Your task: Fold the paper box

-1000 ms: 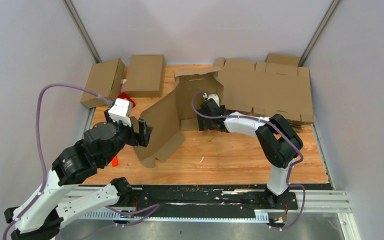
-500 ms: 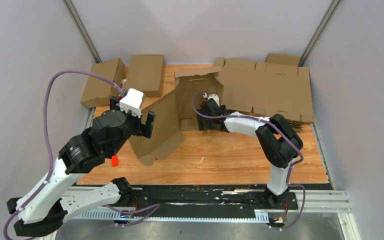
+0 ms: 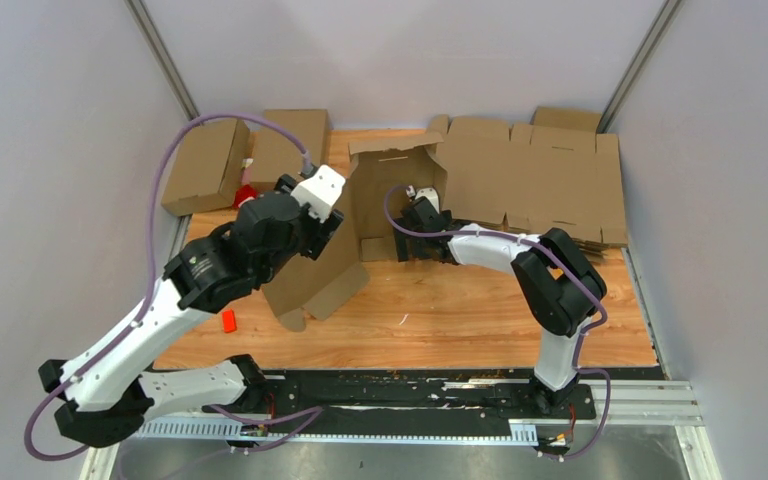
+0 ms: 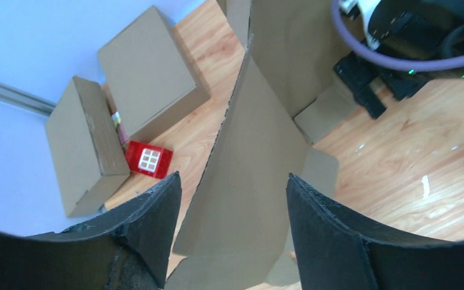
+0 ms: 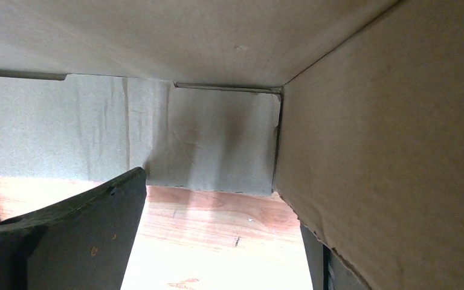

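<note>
A red block (image 4: pixel 149 159) lies between two closed cardboard boxes (image 3: pixel 203 163), well apart from stacked flattened cardboard sheets (image 3: pixel 550 185).

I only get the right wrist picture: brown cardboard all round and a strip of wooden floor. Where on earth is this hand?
Observer: Seen from above, the right hand is reaching into a half-built box that stands near the middle of the table.
Visitor: And the other hand?
Observer: The left hand is open, poised over the box's big loose flap without gripping it.
Visitor: Any finished ones around?
Observer: Two closed boxes lie at the far left corner, with a small red block beside them.
</note>
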Action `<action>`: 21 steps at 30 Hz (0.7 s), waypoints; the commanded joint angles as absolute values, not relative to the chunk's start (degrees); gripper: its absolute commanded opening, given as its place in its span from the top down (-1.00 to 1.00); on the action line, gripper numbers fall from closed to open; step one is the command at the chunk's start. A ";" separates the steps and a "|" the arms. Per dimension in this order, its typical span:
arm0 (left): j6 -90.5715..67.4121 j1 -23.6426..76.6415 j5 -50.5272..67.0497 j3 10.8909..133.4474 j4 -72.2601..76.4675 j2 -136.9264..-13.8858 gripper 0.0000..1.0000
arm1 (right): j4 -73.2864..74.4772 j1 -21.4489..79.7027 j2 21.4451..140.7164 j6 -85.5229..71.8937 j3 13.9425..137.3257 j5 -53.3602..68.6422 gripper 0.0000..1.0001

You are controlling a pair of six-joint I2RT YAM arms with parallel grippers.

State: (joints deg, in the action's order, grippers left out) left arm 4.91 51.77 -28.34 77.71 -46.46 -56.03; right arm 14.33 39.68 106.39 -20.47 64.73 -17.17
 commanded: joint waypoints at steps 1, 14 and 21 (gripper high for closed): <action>5.36 51.86 -32.36 79.13 -47.01 -58.86 -0.25 | 16.52 39.82 103.93 -19.82 64.54 -17.06 -0.83; 7.01 51.86 -36.66 77.50 -45.14 -58.98 0.21 | 16.83 39.83 100.31 -19.68 63.77 -17.67 -0.88; 7.65 51.86 -36.72 77.30 -44.79 -59.09 0.28 | 16.22 39.90 97.36 -19.40 62.90 -17.66 -0.92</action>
State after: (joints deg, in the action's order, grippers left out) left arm 6.26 51.77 -35.94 77.47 -46.83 -59.66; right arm 17.10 39.68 101.01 -19.88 63.57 -17.04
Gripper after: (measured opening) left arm 0.363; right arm 0.954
